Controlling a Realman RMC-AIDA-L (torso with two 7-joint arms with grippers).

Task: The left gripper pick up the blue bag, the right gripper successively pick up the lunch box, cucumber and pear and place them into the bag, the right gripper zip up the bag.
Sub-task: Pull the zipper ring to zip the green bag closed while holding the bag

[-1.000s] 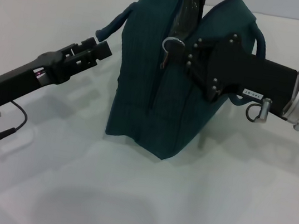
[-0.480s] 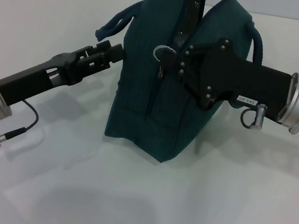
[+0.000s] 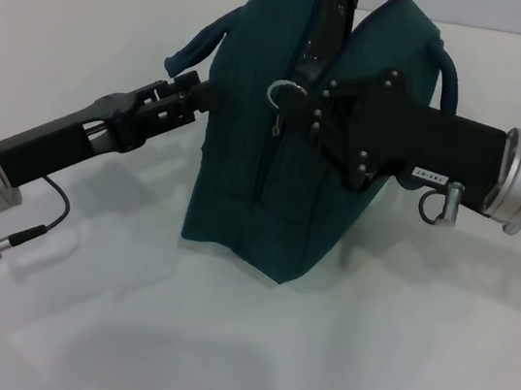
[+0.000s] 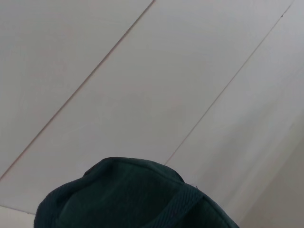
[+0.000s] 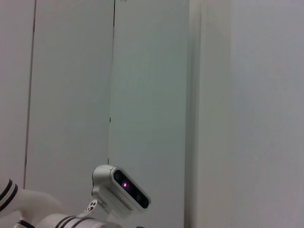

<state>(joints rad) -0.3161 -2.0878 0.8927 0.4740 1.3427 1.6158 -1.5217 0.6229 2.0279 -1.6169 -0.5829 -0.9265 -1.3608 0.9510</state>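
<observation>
The blue bag (image 3: 271, 187) stands upright in the middle of the white table, its zip partly open at the top with dark lining showing. My right gripper (image 3: 299, 103), the claw with the white label, reaches in from the right and is shut on the ring zip pull (image 3: 280, 91) high on the bag's front edge. My left gripper (image 3: 193, 93) reaches in from the left and is at the bag's left side, just below the left handle (image 3: 196, 46). The bag's top also shows in the left wrist view (image 4: 133, 199). The lunch box, cucumber and pear are out of view.
The white table (image 3: 218, 346) spreads around the bag. The right wrist view shows only a pale wall and the robot's left arm with its wrist camera (image 5: 121, 191).
My right gripper has moved left and slightly down along the zip, taking the ring pull with it. My left gripper has moved right, up to the bag's left side.
</observation>
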